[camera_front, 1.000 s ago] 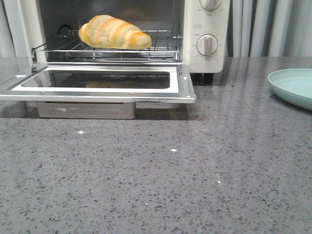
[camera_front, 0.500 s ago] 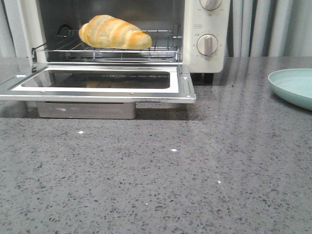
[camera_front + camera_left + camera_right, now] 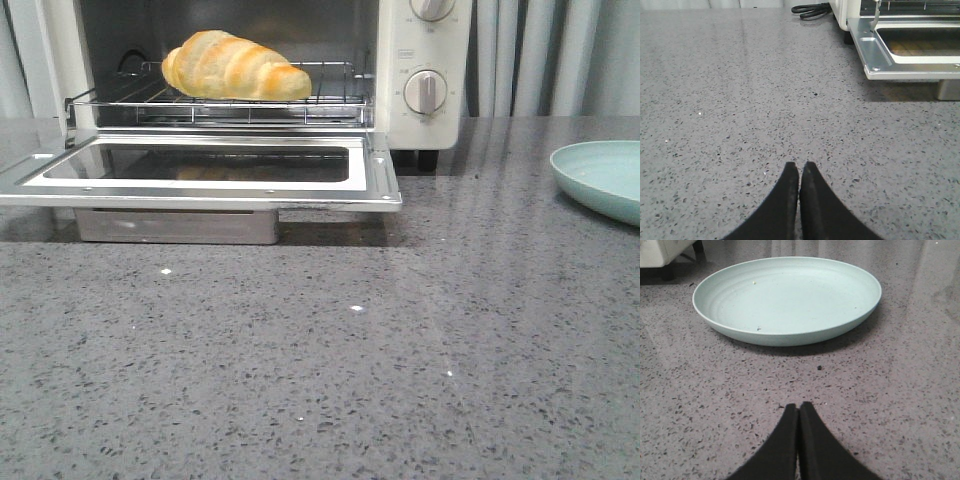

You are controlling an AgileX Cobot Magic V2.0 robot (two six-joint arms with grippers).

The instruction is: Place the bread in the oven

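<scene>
The bread [image 3: 235, 67] lies on the wire rack [image 3: 330, 98] inside the oven [image 3: 420, 75], whose door [image 3: 200, 190] hangs flat open. As I see it, little can go wrong unless an arm knocks that jutting door or slams it, rolling the bread off the rack. The pale green plate [image 3: 787, 300] holds only crumbs. Both the left tool [image 3: 799, 172] and the right tool [image 3: 798, 412] are pressed together, empty, above the worktop [image 3: 350, 380].

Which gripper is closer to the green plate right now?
Right. The right gripper rests shut just before the plate; the left gripper sits by the oven door.
</scene>
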